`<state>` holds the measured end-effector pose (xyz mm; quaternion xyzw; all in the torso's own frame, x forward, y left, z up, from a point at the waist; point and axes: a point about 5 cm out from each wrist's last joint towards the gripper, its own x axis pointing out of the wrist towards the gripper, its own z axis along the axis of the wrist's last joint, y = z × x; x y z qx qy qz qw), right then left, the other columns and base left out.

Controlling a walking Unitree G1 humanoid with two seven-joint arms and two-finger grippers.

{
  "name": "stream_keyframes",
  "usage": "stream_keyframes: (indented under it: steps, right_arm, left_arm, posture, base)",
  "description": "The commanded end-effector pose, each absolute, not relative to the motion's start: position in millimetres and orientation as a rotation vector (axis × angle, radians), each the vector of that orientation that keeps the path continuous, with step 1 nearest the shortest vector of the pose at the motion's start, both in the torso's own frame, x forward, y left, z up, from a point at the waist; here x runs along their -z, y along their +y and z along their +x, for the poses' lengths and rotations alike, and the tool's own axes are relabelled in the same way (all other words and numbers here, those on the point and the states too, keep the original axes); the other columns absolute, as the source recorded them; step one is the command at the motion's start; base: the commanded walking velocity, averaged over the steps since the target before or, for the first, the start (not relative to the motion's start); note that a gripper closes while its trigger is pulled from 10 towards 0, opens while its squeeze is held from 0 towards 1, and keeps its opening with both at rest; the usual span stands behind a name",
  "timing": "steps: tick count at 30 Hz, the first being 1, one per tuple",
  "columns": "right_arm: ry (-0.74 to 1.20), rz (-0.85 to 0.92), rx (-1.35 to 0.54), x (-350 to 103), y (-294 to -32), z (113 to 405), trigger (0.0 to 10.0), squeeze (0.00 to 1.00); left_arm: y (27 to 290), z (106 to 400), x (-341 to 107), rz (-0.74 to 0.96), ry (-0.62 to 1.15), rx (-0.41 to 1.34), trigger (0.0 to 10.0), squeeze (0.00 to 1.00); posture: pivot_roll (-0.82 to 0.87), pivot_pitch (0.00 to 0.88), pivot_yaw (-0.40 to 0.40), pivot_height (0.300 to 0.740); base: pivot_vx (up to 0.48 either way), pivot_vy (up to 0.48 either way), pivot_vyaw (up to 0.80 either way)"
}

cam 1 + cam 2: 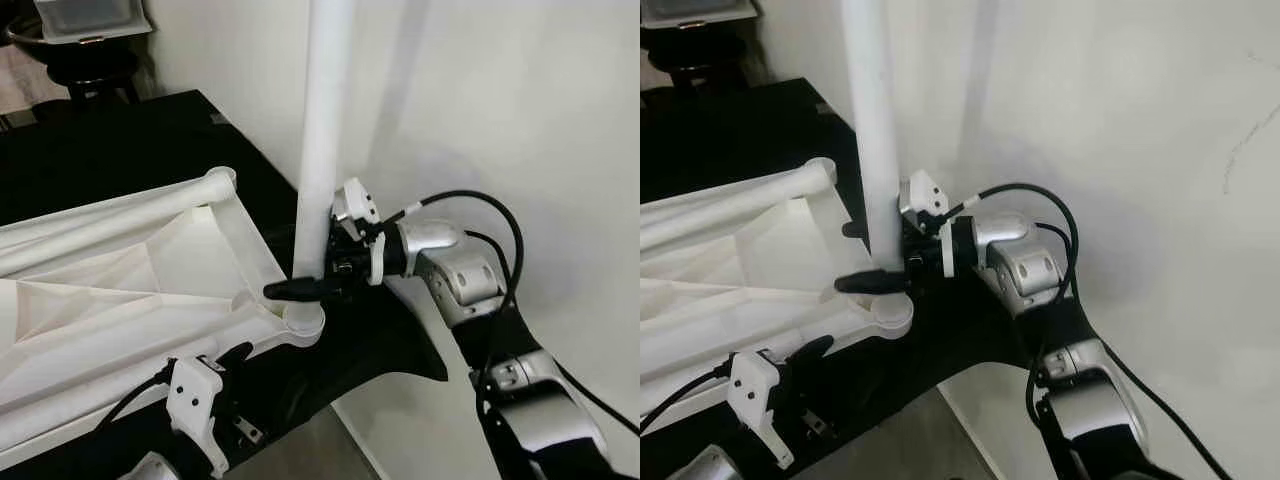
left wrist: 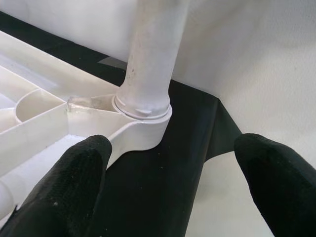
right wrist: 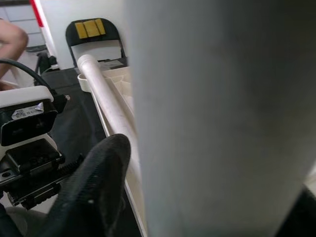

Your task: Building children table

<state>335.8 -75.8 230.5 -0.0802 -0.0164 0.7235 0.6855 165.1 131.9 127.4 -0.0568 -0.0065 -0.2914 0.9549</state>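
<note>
The white plastic table top (image 1: 120, 300) lies upside down on a black surface. One white leg (image 1: 322, 150) stands upright in the corner socket (image 1: 302, 322) nearest me. My right gripper (image 1: 868, 258) is open around this leg just above the socket, one finger (image 1: 292, 290) across its front and the other behind it. My left gripper (image 2: 168, 187) is open low beside the same corner; its left fingertip (image 2: 64, 187) is close to the table top's edge, with only black surface between the fingers. A second white leg (image 1: 110, 215) lies along the table top.
A white wall (image 1: 520, 100) rises close behind and right of the leg. The black surface (image 1: 120, 140) ends near the socket, with grey floor (image 1: 300, 450) below. A dark pot with a white box (image 1: 85, 40) sits far left. A chair (image 3: 94, 32) and a person's arm (image 3: 10, 39) are beyond.
</note>
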Motion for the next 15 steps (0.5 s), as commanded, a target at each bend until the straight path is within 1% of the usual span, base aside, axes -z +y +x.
stream_keyframes:
  steps: [1,10,11,12,14,15]
  right_arm:
    - [-0.050,-0.179,-1.645,-232,-79,337,0.0,0.00]
    - [-0.002,-0.180,-1.654,-225,-90,339,0.0,0.00]
    - [-0.005,-0.226,-1.522,-218,-86,345,0.0,0.00]
    - [-0.005,-0.226,-1.522,-218,-86,345,0.0,0.00]
    - [-0.011,-0.263,-1.421,-211,-82,350,0.0,0.00]
    - [-0.011,-0.263,-1.421,-211,-82,350,0.0,0.00]
  left_arm:
    - [130,162,-129,-0.117,-0.010,0.601,10.0,0.00]
    - [129,159,-131,-0.122,-0.010,0.604,10.0,0.00]
    - [129,159,-132,-0.125,-0.010,0.605,10.0,0.00]
    - [129,159,-132,-0.125,-0.010,0.605,10.0,0.00]
    - [129,159,-132,-0.126,-0.009,0.605,10.0,0.00]
    - [129,159,-132,-0.126,-0.009,0.605,10.0,0.00]
  posture:
    - [-0.16,0.141,-0.089,0.740]
    - [-0.17,0.163,-0.092,0.740]
    - [-0.18,0.167,-0.094,0.740]
    - [-0.18,0.167,-0.094,0.740]
    - [-0.18,0.167,-0.094,0.740]
    - [-0.18,0.167,-0.094,0.740]
  base:
    - [0.000,0.000,0.00]
    - [0.000,0.000,0.00]
    - [0.000,0.000,0.00]
    - [0.000,0.000,0.00]
    - [0.000,0.000,0.00]
    - [0.000,0.000,0.00]
